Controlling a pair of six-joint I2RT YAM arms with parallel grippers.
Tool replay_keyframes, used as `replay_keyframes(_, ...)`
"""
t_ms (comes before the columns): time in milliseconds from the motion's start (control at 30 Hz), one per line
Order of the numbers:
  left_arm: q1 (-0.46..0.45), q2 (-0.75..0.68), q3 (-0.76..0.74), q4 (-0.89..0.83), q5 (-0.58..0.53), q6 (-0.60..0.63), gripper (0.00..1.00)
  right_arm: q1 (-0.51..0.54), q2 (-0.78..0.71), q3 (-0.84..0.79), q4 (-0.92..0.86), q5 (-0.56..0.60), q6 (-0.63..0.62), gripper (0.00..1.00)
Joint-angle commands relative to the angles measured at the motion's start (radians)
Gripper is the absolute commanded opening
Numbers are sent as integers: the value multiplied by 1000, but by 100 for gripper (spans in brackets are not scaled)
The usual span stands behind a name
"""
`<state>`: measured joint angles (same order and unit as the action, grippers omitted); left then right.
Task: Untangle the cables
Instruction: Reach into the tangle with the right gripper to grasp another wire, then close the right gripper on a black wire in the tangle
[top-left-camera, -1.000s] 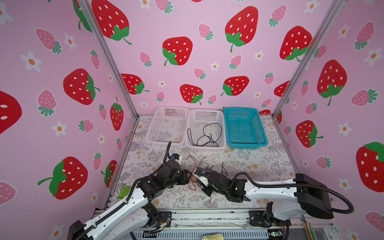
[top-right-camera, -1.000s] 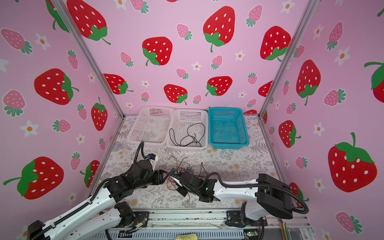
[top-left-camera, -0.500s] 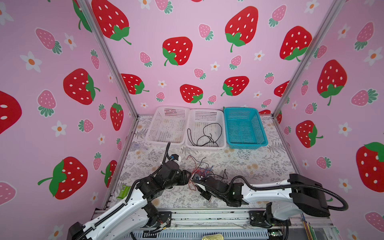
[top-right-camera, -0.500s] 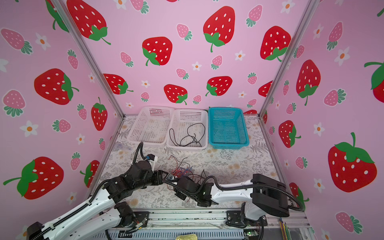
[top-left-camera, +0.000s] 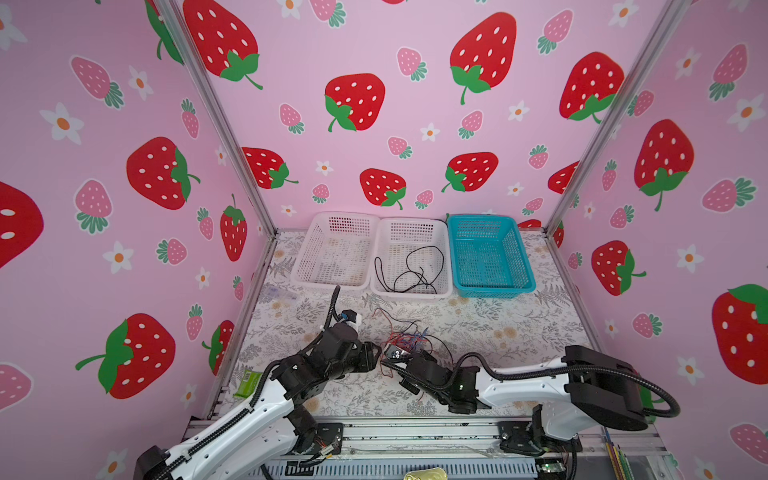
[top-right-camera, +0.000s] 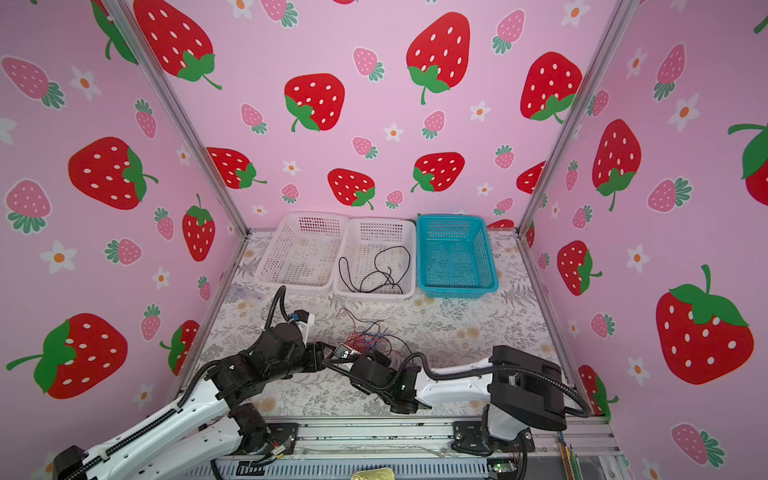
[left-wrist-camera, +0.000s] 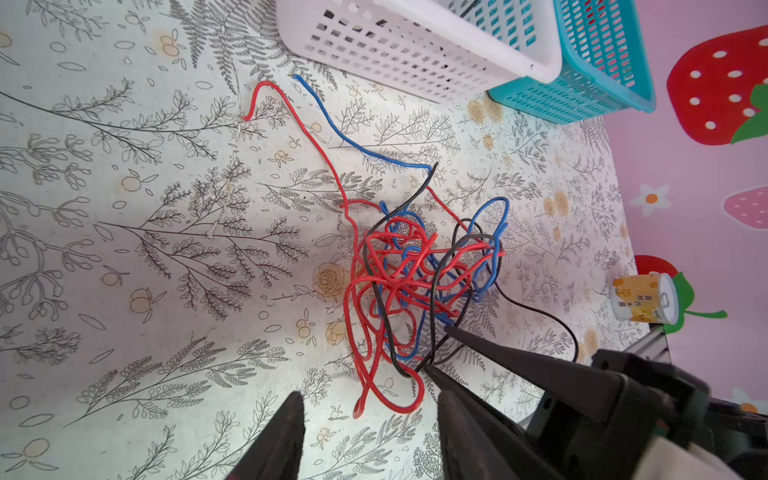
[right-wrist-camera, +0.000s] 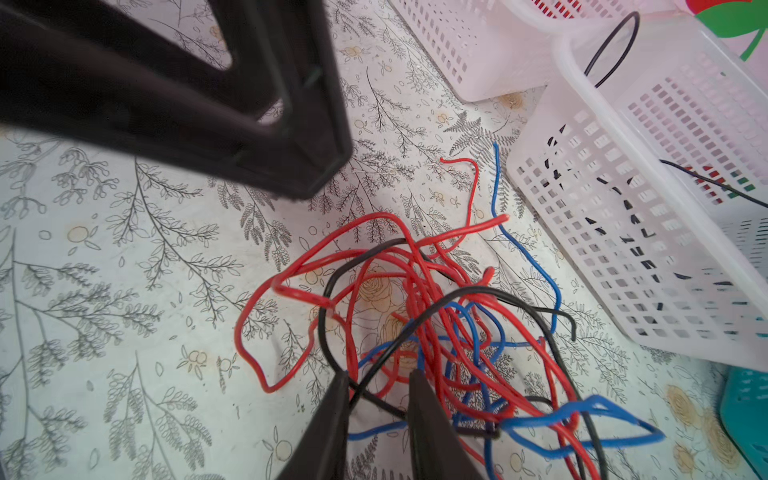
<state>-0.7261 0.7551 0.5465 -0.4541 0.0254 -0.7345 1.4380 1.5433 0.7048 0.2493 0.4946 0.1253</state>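
The cables (top-left-camera: 405, 338), thin red, blue and black wires knotted into one loose clump, lie on the flowered table (top-left-camera: 498, 328) toward its front, just ahead of the two arms' tips. A red end and a blue end trail out of the clump toward the back wall. Three baskets stand side by side there: a white basket (top-left-camera: 347, 216), a second white basket (top-left-camera: 411, 221) holding a loose black cable (top-left-camera: 409, 270), and a teal basket (top-left-camera: 482, 217). The second white basket is nearest the clump but apart from it. The left claw (left-wrist-camera: 368, 405) is about half open and holds nothing; a red loop lies on the table at the mouth of its gap. The right claw (right-wrist-camera: 378, 380) sits at the clump's near edge. Its jaws are narrowly parted, and a black wire runs through the gap unpinched.
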Motion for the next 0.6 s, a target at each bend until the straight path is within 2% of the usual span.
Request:
replay_keyframes(0, 2, -2, -4, -9, -25, -15, 54, 6, 12, 21, 23, 12, -13, 28)
replay_keyframes(133, 3, 2, -5, -6, -21, -16, 54, 7, -11, 5, 45, -91, -14, 31)
replay_keyframes(233, 4, 7, -4, -4, -21, -14, 54, 7, -17, -7, 53, -111, -19, 32)
replay_keyframes(367, 3, 14, -5, 3, -19, -13, 54, 7, 8, -5, 54, -84, -26, 33)
replay_keyframes(567, 3, 20, 0, 2, -19, -9, 54, 6, 67, 30, 40, 18, -37, 31)
